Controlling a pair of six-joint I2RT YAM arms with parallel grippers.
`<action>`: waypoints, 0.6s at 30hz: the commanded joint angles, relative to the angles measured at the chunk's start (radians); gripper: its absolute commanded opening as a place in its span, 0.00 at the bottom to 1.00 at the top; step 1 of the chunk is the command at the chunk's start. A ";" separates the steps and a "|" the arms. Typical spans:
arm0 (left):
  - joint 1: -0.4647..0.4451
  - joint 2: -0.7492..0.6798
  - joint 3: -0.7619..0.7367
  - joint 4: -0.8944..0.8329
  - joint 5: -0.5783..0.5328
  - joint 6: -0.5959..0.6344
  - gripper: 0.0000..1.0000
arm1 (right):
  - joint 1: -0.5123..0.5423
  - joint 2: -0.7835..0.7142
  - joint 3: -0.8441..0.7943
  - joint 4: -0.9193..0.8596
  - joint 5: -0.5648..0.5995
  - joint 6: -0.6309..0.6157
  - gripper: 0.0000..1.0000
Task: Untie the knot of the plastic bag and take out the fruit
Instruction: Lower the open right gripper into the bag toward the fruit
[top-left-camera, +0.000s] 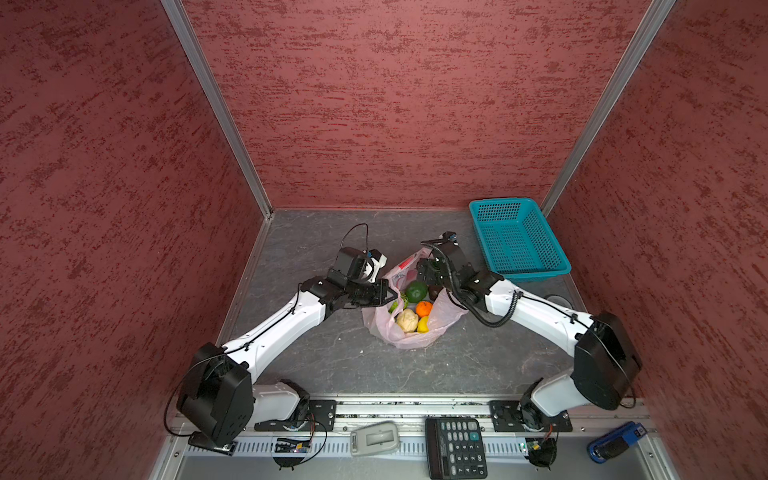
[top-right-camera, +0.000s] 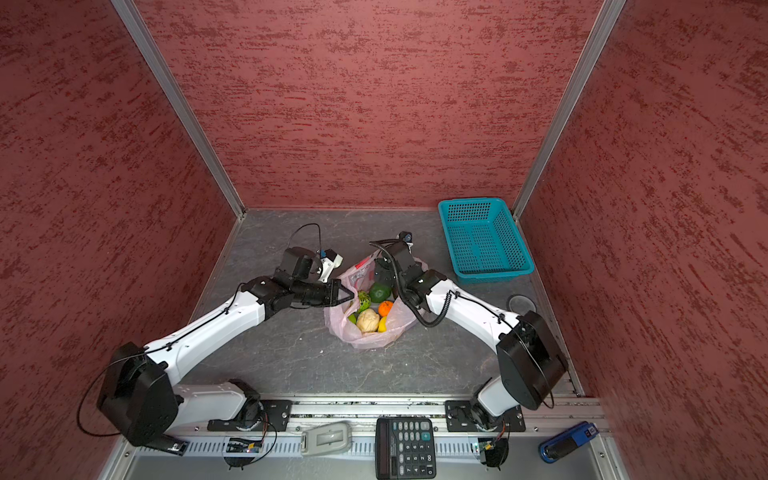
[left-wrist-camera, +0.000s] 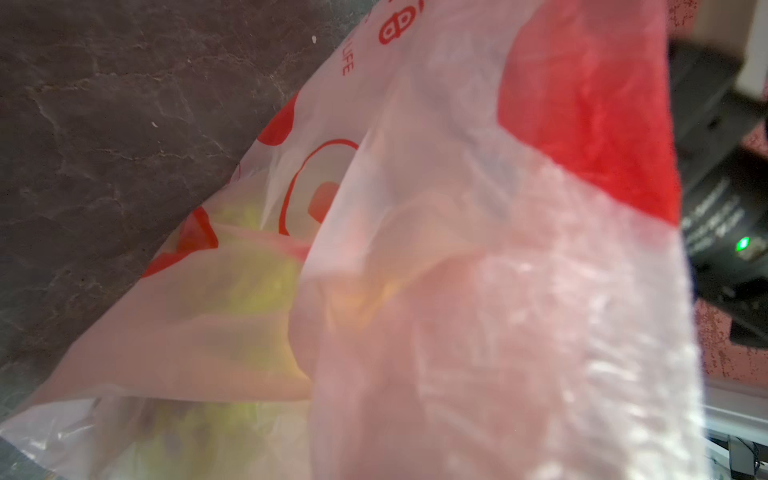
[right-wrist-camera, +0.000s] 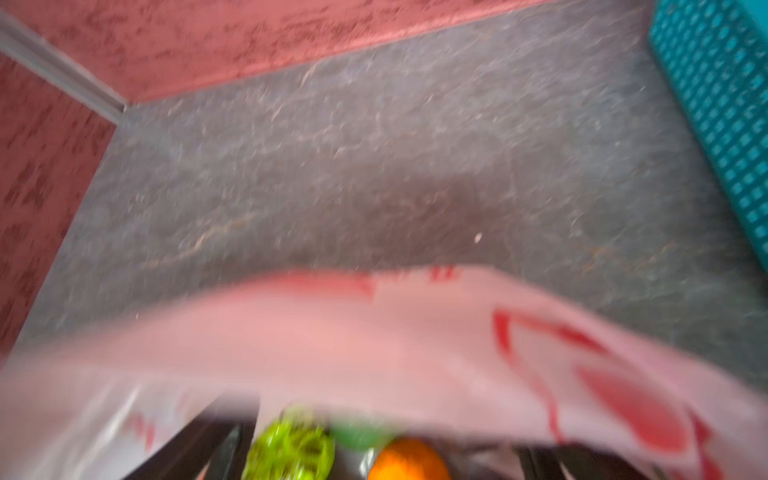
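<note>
Open pale-pink plastic bag shows colourful fruit.

Surface: dark grey, stone-look, pale veining, walled on three sides. Directly on it:
- plastic bag, roughly mid-surface, slumped, mouth up
- teal perforated basket, far right corner, well apart from the bag
- round grey disc, flat, near the right edge in front of the basket
- small white speck, front-left of the bag

Metal ledge in front carries a calculator, a grey device and a blue object.
</note>
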 joint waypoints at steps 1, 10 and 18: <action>0.007 0.018 0.055 0.046 -0.031 -0.036 0.00 | 0.062 -0.081 -0.007 -0.145 -0.054 0.026 0.95; 0.036 0.021 0.047 0.046 -0.024 -0.054 0.00 | 0.118 0.009 -0.010 -0.153 -0.088 0.000 0.97; 0.063 -0.012 0.018 0.069 -0.010 -0.060 0.00 | 0.091 0.090 0.037 -0.390 -0.058 0.024 0.98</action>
